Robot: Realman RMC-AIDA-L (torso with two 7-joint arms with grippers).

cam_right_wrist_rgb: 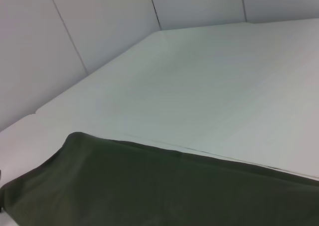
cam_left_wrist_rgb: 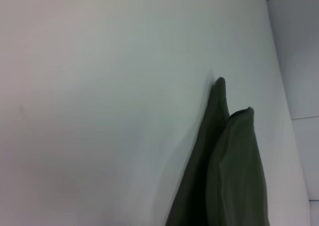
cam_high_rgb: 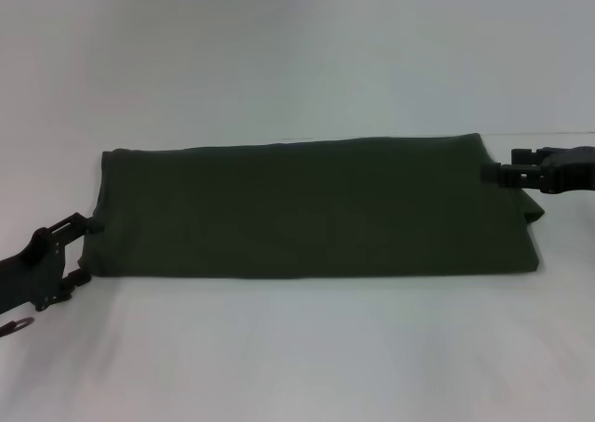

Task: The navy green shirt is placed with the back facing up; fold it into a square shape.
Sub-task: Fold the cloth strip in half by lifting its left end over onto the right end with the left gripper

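Observation:
The navy green shirt (cam_high_rgb: 307, 208) lies on the white table, folded into a long horizontal band. My left gripper (cam_high_rgb: 84, 250) is at the band's left end, open, with its upper fingertip (cam_high_rgb: 89, 224) touching the cloth edge and the lower one near the front left corner. My right gripper (cam_high_rgb: 489, 172) is at the band's right end near the far corner, its tips overlapping the cloth edge and pinched together on it. The shirt's folded edge shows in the left wrist view (cam_left_wrist_rgb: 234, 176), and its flat surface shows in the right wrist view (cam_right_wrist_rgb: 159, 191).
The white table (cam_high_rgb: 297, 348) stretches in front of and behind the shirt. White wall panels (cam_right_wrist_rgb: 99, 27) stand behind the table. A little loose cloth sticks out at the shirt's right edge (cam_high_rgb: 533, 213).

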